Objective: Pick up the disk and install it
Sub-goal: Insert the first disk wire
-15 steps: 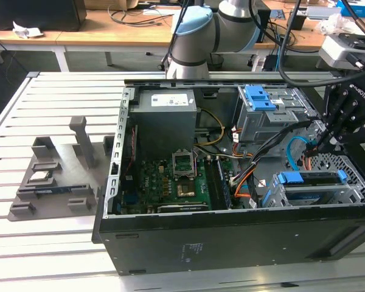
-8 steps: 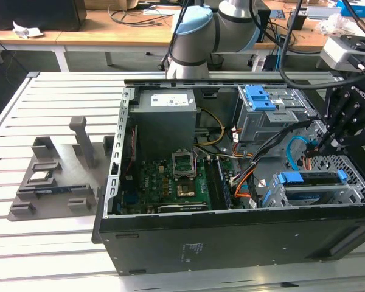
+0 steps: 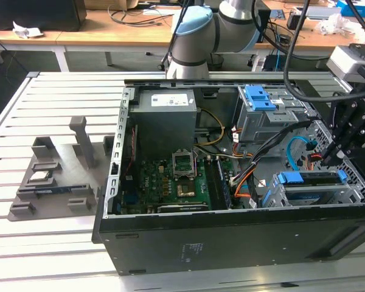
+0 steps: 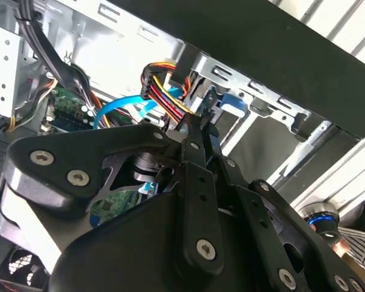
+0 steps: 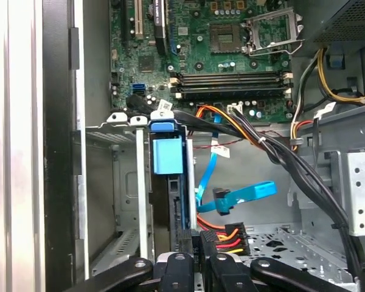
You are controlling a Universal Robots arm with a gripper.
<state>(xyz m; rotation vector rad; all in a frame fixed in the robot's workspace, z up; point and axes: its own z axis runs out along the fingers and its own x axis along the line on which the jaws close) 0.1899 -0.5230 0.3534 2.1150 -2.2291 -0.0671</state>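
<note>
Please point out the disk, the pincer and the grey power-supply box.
the disk (image 3: 310, 179): exterior view, on its blue carrier frame.
the pincer (image 4: 198, 125): second wrist view, between its fingertips.
the grey power-supply box (image 3: 168, 118): exterior view, on its grey face.

Blue-framed black disk (image 3: 311, 182), seated edge-up in the metal drive cage (image 3: 353, 193), low at the exterior view's right, blue handle (image 5: 167, 155) showing.
</note>
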